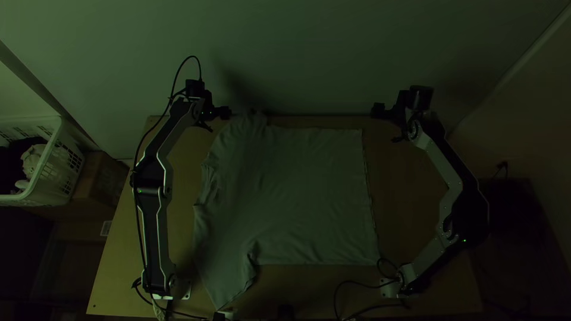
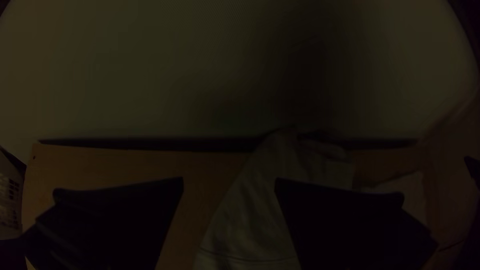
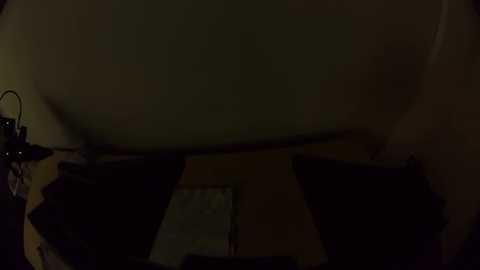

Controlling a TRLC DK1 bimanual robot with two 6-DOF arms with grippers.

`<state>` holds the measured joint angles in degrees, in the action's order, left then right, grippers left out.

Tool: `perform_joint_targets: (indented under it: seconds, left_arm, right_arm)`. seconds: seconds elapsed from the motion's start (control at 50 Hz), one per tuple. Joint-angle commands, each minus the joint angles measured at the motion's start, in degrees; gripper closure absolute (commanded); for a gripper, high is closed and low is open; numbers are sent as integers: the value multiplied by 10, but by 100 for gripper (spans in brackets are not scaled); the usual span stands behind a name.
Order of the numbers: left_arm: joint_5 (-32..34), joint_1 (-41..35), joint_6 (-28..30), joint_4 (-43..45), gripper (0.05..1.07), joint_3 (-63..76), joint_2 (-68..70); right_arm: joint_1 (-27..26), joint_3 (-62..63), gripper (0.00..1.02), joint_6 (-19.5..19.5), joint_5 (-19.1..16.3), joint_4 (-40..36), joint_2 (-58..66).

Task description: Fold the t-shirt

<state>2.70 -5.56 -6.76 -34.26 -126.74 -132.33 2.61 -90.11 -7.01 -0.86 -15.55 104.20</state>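
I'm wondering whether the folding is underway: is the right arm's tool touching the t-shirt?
Apart. The top view shows bare table between the right tool and the t-shirt.

My right gripper [image 1: 404, 113] has its two black fingers [image 3: 350, 205] spread well apart, and between them I see a corner of the shirt [image 3: 200, 220] lying flat, with bare table [image 3: 270, 200] beside its straight edge. Beyond the table's far edge I have the pale wall [image 3: 240, 75], and off past one of my fingers is my left gripper [image 1: 208, 113], dark, with small green lights and a looped cable [image 3: 19, 100] by it.
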Motion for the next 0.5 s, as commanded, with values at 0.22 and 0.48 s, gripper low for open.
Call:
perform_joint_targets:
  seconds: [0.22,0.48]
  left_arm:
    - [-4,-11,10,-3,34,-25,-54]
    - [-4,-16,19,-5,35,-25,-79]
  right_arm:
    - [4,2,4,-23,8,-2,26]
    - [2,8,4,-29,9,-2,34]
